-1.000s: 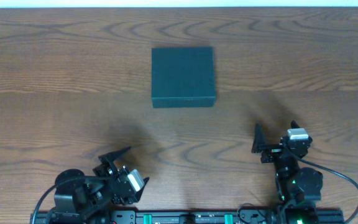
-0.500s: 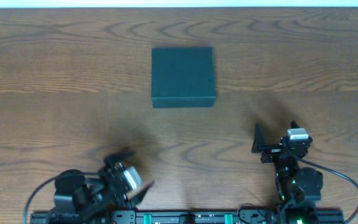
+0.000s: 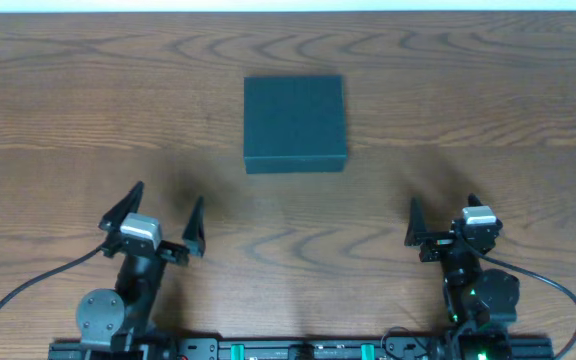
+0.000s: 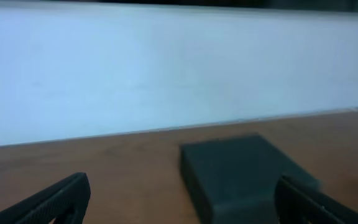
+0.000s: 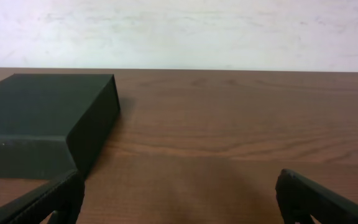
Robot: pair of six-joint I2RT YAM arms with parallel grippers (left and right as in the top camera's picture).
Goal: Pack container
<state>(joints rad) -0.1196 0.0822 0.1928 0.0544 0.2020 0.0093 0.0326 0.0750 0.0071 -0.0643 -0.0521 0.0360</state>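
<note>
The dark teal-green container (image 3: pixel 295 122) sits closed on the table at the upper middle. It also shows in the left wrist view (image 4: pixel 241 177) and in the right wrist view (image 5: pixel 42 121). My left gripper (image 3: pixel 159 212) is open and empty at the front left, well short of the container. My right gripper (image 3: pixel 442 215) is open and empty at the front right. In the left wrist view my left gripper (image 4: pixel 185 199) has its jaws wide apart. In the right wrist view my right gripper (image 5: pixel 179 196) has its jaws wide apart over bare wood.
The wooden table (image 3: pixel 68 110) runs to a pale far edge (image 3: pixel 288 6). A rail with green lights (image 3: pixel 298 350) lies along the front edge between the arm bases.
My left arm has swung up from a folded, tilted pose at the front edge and now points towards the container with its jaws spread. The right arm and the container have not moved.
</note>
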